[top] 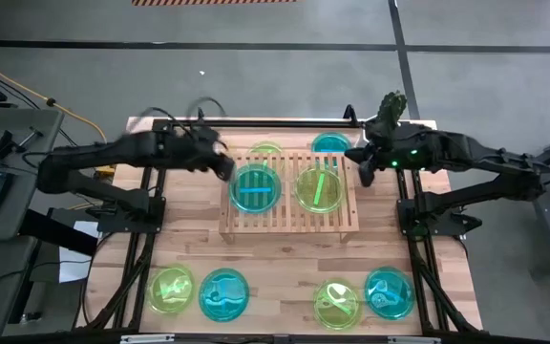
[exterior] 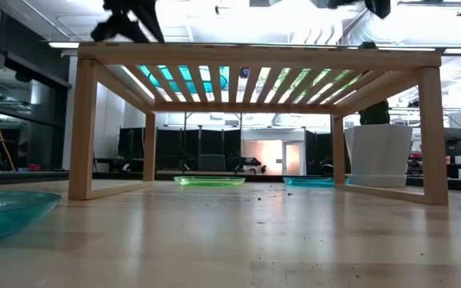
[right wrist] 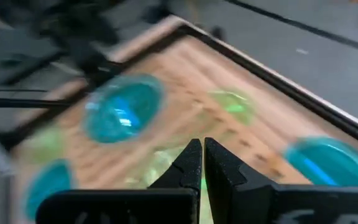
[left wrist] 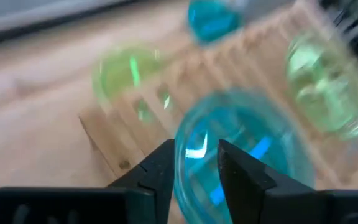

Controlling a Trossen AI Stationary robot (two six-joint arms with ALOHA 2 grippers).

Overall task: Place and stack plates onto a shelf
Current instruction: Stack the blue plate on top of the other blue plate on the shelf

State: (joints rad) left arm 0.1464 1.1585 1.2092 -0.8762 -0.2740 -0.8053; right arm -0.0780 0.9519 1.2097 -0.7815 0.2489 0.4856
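Left claw (top: 225, 168) open beside blue plate (top: 255, 187) resting flat on shelf (top: 289, 222), apparently released; right claw (top: 364, 170) closed, empty.

Our two dark arms

We wear matte black links; left hand (left wrist: 194, 165) has wedge-shaped fingers, and green lights glow upper right near right hand (top: 363, 168).

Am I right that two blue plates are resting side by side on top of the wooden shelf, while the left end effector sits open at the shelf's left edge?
Not quite: the high view shows one blue plate and one green plate side by side on the shelf. The left end effector is indeed open at the shelf's left edge.
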